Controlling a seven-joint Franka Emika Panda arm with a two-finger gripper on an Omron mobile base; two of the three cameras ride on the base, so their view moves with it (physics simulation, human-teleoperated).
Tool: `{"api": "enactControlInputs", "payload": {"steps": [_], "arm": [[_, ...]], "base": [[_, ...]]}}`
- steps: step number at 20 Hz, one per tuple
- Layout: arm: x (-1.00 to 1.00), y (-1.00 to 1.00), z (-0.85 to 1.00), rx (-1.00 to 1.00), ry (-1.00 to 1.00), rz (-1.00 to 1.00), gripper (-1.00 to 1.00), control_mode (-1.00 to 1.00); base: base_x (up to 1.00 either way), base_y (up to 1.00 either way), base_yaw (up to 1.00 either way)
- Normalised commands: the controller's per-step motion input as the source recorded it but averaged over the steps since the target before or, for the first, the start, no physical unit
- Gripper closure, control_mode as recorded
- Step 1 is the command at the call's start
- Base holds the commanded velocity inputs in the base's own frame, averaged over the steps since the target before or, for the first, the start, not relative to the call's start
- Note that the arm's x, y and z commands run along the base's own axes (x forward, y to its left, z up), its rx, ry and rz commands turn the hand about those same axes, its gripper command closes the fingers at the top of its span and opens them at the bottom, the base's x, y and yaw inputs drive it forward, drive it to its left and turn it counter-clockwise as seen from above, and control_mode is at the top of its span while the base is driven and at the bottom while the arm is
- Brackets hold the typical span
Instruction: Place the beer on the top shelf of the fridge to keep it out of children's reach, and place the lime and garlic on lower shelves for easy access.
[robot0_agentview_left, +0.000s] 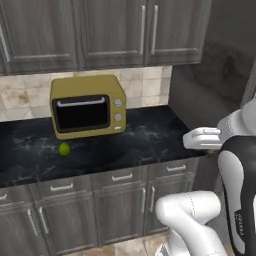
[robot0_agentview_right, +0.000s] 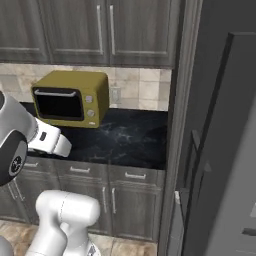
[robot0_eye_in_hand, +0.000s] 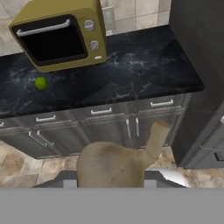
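Garlic (robot0_eye_in_hand: 111, 164), seemingly between half-hidden fingers; lime (robot0_eye_in_hand: 41, 82) beyond.

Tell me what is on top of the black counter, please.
On the counter stand a yellow microwave and, in front of its left corner, the lime. The garlic, close to the hand camera, hides part of the cabinets below.

Lime (robot0_agentview_left: 64, 148) on counter (robot0_agentview_left: 145, 140), before microwave (robot0_agentview_left: 87, 106); fridge (robot0_agentview_right: 220, 150) right of counter.
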Motion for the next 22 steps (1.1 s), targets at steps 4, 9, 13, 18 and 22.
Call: {"api": "enactControlInputs", "payload": {"steps": [4,9,13,18,22], "arm": [[0.0,0.0,0.0,0.0,0.0,0.0,1.0,1.0],[0.0,0.0,0.0,0.0,0.0,0.0,1.0,1.0],[0.0,0.0,0.0,0.0,0.0,0.0,1.0,1.0],[0.0,0.0,0.0,0.0,0.0,0.0,1.0,1.0],[0.0,0.0,0.0,0.0,0.0,0.0,1.0,1.0]], "base": [[-0.68,-0.23,0.0],[-0.34,-0.41,0.0],[-0.46,-0.42,0.0],[-0.55,-0.38,0.0],[-0.43,-0.38,0.0]]}}
